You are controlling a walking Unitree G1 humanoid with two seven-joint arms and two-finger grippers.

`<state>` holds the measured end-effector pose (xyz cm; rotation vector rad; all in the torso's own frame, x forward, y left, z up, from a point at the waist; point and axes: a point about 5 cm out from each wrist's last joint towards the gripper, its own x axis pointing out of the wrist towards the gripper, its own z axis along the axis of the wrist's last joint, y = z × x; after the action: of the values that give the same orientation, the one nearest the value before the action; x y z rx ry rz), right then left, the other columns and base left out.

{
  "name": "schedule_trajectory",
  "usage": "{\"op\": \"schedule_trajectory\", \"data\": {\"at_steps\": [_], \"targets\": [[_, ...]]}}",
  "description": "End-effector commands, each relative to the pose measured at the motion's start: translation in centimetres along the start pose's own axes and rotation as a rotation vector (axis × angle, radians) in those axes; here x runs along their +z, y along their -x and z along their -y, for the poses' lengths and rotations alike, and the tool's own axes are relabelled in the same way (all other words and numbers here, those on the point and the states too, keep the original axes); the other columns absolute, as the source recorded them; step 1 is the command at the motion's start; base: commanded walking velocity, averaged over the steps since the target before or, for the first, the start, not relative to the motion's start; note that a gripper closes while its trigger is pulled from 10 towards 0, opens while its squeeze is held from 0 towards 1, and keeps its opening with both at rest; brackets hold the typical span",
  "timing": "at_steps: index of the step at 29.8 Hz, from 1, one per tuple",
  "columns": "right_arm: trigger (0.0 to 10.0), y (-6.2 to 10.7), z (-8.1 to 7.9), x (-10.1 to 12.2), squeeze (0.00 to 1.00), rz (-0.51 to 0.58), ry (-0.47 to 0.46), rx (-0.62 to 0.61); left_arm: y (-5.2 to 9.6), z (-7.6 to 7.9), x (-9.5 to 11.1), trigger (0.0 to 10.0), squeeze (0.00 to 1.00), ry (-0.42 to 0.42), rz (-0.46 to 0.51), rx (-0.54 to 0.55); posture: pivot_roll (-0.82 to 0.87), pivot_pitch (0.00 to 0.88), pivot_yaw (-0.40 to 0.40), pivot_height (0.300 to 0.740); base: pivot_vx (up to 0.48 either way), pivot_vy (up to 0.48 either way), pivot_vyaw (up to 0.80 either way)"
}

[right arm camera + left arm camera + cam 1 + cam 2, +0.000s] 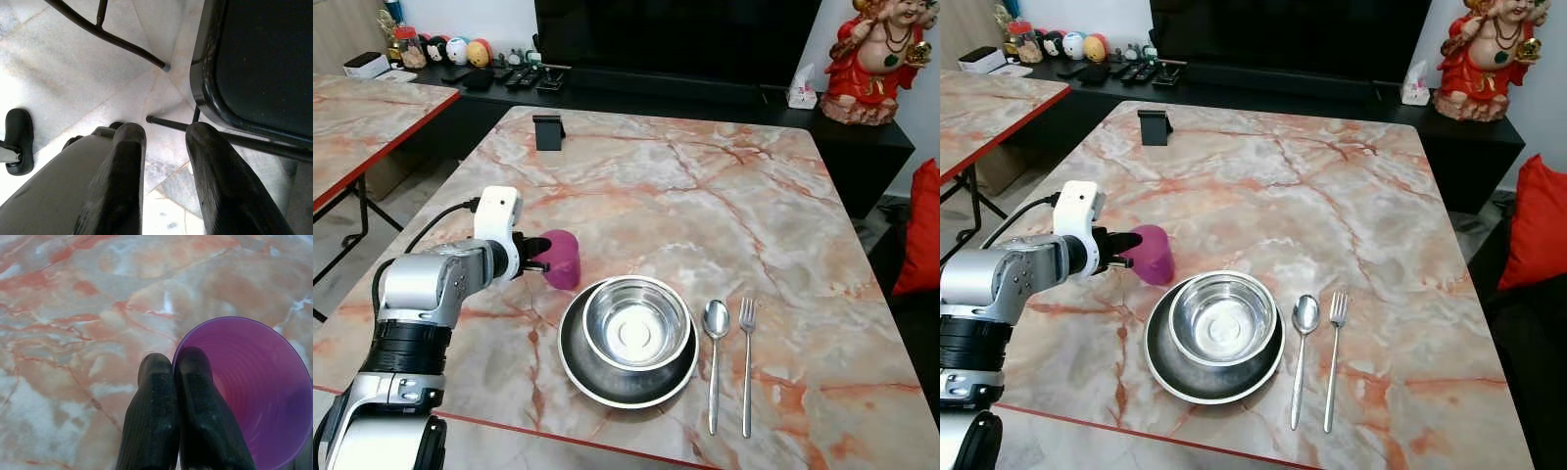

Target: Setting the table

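A purple cup [564, 260] stands upright on the marble table [705, 186], just left of the steel bowl [636, 324] that sits in a dark steel plate [607, 388]. My left gripper [536, 258] reaches it from the left. In the left wrist view its fingers [154, 382] are pinched on the cup's rim [254, 396], one inside and one outside. A spoon [716, 323] and a fork [747, 319] lie side by side to the right of the plate. My right gripper [164, 134] hangs open over the floor beside a black chair [264, 63].
A small black stand [548, 131] sits at the table's far left. Behind the table runs a low black cabinet with remotes, a tissue box [802, 93] and a red statue [873, 59]. A second marble table [362, 117] stands to the left, a red cushion [922, 235] to the right.
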<state>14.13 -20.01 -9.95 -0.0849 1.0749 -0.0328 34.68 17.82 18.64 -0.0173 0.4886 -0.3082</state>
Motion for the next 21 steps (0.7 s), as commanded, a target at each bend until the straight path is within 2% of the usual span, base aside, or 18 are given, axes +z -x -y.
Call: {"op": "schedule_trajectory", "data": {"at_steps": [1,16,17,20,21], "targets": [[10.0,0.02,-0.06,-0.09,0.00,-0.001,-0.003,0.000,0.09,0.32,-0.15,10.0,0.00,-0.014,-0.013,-0.009,0.10,0.000,-0.017,0.715,0.000,0.000,0.00],[10.0,0.03,-0.07,-0.13,0.00,-0.001,-0.004,-0.001,0.15,0.39,-0.30,10.0,0.00,-0.036,-0.021,-0.003,0.10,0.000,-0.018,0.715,0.000,0.000,0.00],[10.0,0.03,-0.06,-0.12,0.00,-0.001,-0.004,-0.001,0.17,0.38,-0.28,10.0,0.22,-0.037,-0.021,-0.002,0.10,0.000,-0.018,0.715,0.000,0.000,0.00],[10.0,0.02,-0.04,-0.12,0.00,-0.001,-0.003,-0.001,0.21,0.34,-0.25,10.0,0.25,-0.040,-0.019,-0.002,0.10,0.000,-0.018,0.715,0.000,0.000,0.00],[10.0,0.02,-0.04,-0.12,0.00,-0.001,-0.004,-0.002,0.22,0.35,-0.25,10.0,0.46,-0.041,-0.019,-0.003,0.10,0.000,-0.018,0.715,0.000,0.000,0.00]]}}
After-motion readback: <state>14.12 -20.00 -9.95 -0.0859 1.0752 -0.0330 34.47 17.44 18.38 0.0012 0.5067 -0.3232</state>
